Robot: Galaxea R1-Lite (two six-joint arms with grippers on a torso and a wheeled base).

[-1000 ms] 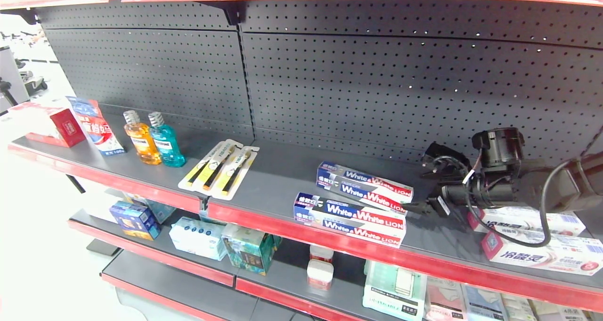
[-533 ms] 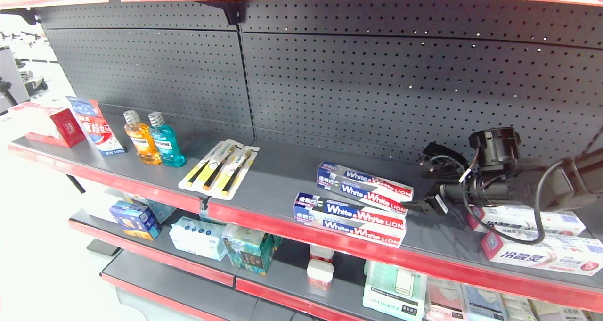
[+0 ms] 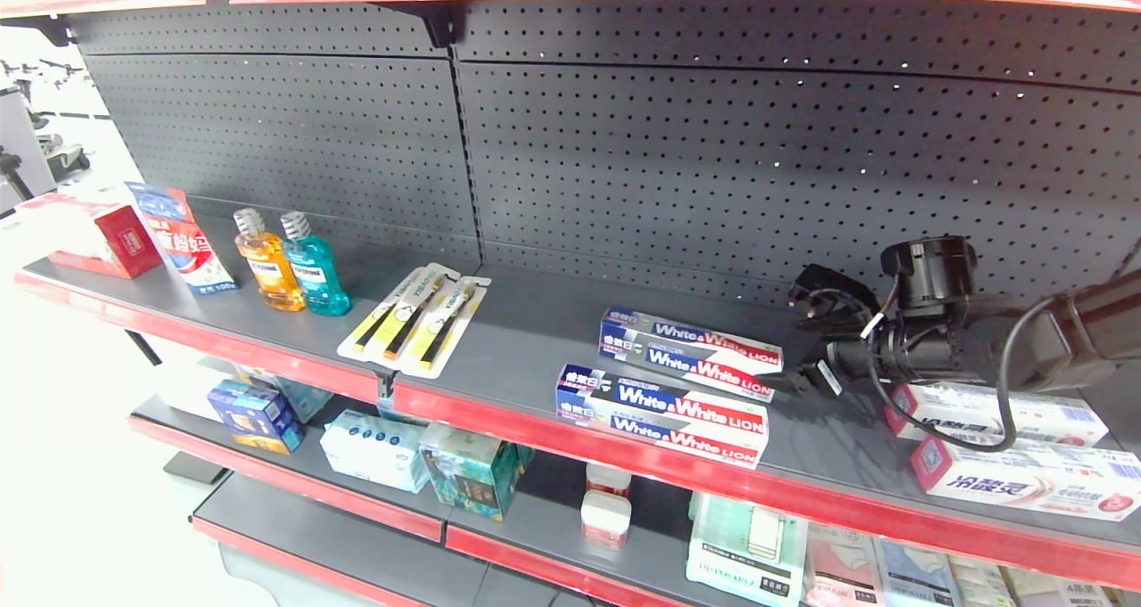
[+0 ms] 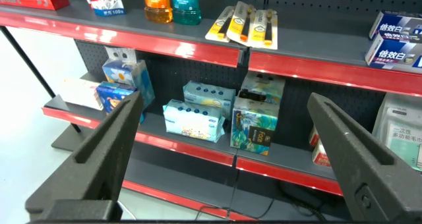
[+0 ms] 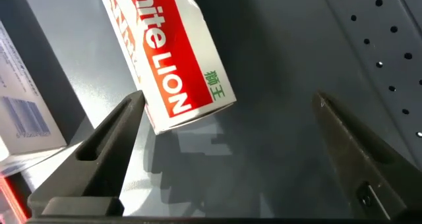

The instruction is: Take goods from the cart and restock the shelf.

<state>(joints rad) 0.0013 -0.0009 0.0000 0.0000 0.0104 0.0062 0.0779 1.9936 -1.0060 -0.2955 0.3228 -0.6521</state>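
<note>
Right gripper (image 3: 800, 332) released, hovering low over the grey metal shelf (image 3: 535, 317) with the red front edge.
Its fingers are spread with nothing held. The rear blue-red-white cardboard toothpaste box (image 3: 691, 347) lies flat on that shelf, its end just beside one finger. Left gripper (image 4: 224, 99) is also spread wide and empty, facing the lower shelves.
</note>
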